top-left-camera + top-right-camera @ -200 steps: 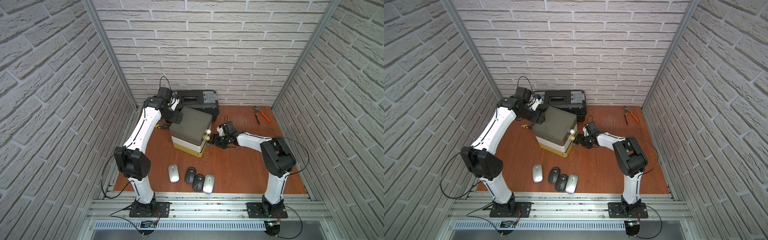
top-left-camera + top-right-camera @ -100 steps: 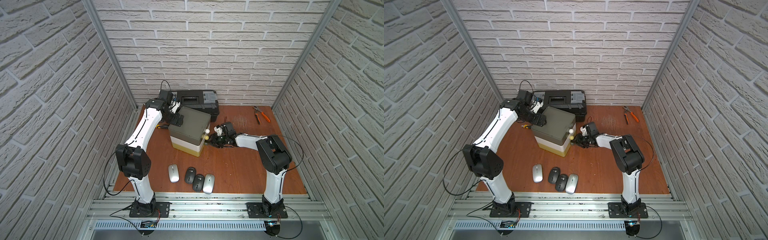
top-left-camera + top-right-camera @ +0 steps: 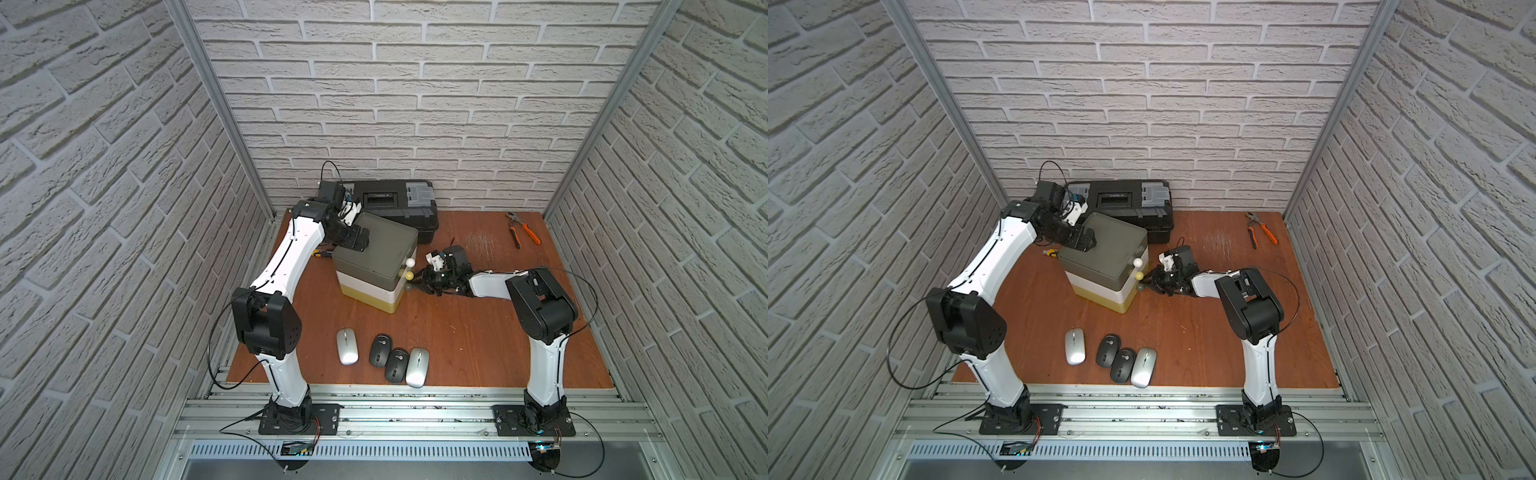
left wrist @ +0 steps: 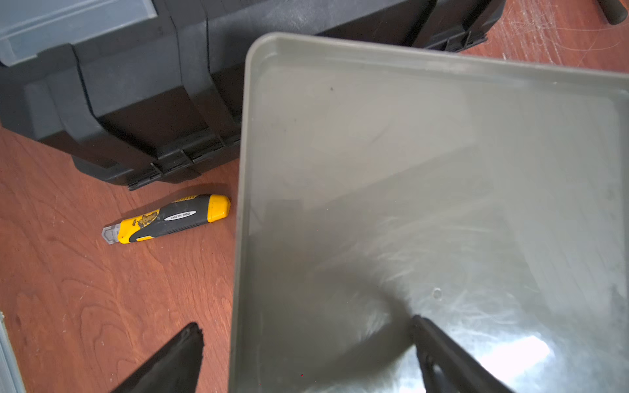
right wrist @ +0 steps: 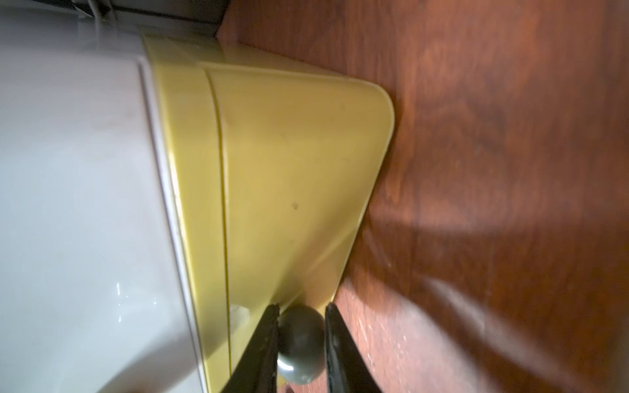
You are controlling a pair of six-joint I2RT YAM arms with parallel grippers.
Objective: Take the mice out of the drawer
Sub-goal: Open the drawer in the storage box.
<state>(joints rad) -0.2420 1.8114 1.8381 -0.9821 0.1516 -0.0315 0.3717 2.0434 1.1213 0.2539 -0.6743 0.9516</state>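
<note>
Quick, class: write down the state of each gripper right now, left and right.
Left gripper: open, holding nothing, at the edge of the drawer unit.
Right gripper: shut on the grey knob of the yellow bottom drawer.

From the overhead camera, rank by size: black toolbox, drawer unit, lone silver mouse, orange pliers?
In a top view, largest to smallest:
1. drawer unit and black toolbox, unranked: the toolbox is partly hidden, and the unit stands nearer the camera.
2. orange pliers, longer than the mouse.
3. lone silver mouse.
</note>
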